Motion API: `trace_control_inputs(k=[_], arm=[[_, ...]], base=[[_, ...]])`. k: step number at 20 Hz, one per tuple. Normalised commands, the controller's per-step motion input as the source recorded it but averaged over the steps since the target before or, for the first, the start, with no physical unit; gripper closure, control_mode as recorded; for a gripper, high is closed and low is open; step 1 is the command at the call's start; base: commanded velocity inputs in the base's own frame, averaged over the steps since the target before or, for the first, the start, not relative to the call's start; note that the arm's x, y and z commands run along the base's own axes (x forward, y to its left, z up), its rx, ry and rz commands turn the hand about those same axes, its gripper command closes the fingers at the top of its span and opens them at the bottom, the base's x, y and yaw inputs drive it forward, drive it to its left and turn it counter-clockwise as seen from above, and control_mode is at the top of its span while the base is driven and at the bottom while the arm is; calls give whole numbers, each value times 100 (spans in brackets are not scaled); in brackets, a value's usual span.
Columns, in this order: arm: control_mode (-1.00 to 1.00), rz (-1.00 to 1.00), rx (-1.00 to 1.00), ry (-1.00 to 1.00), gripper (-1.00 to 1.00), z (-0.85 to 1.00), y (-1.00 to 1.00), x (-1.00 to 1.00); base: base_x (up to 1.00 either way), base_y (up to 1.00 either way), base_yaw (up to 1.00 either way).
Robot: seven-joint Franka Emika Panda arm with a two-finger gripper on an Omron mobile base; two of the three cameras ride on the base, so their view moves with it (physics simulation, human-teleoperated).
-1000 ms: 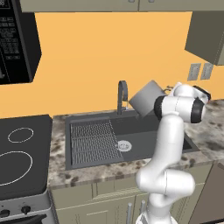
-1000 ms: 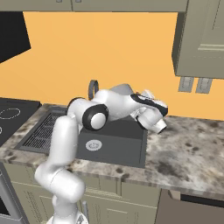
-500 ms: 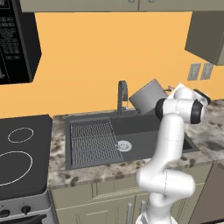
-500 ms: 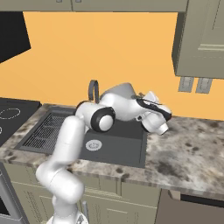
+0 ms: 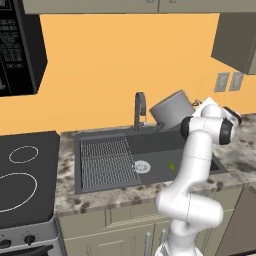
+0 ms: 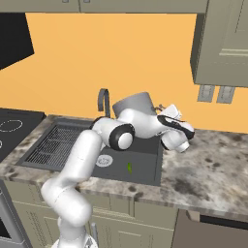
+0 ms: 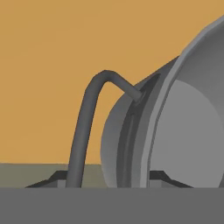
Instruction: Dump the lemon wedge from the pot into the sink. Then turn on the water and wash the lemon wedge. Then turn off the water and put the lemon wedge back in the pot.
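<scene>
The grey pot (image 5: 171, 110) hangs steeply tilted above the back right of the sink (image 5: 155, 142), beside the faucet (image 5: 140, 107). My gripper (image 5: 196, 111) is shut on its rim. From the right, the pot (image 6: 136, 102) shows behind my forearm, with the gripper (image 6: 156, 110) at its edge. The hand view looks past the rim into the pot (image 7: 188, 131), with the pot's arched handle (image 7: 87, 127) to the left. The lemon wedge (image 5: 171, 165) lies on the sink floor right of the drain (image 5: 142, 166); it is also the small green sliver (image 6: 129, 167).
A ribbed wire grid (image 5: 105, 160) covers the sink's left half. The black stovetop (image 5: 22, 175) lies to the left, and speckled counter (image 6: 208, 164) stretches to the right. Wall outlets (image 5: 228, 81) and an upper cabinet (image 6: 225, 43) sit above the right counter.
My elbow has shifted slightly to the right and the wrist has turned a little. The pot stays tilted in my grip at nearly the same spot.
</scene>
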Motion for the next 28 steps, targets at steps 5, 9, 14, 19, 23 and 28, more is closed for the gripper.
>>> trace_control_inputs(k=[5, 9, 14, 19, 23, 28], arm=[[-100, 11, 14, 7, 100, 0, -17, 9], [-100, 8, 9, 8, 100, 0, -12, 5], [-100, 0, 1, 3, 100, 10, 0, 0], [-100, -8, -7, 0, 100, 28, 0, -4], [-100, -12, -12, 0, 100, 41, 0, -13], [-100, -14, -15, 1, 100, 37, 0, -23]], base=[[0, 0, 0], [0, 0, 0], [0, 0, 0], [0, 0, 0], [0, 0, 0], [0, 0, 0]])
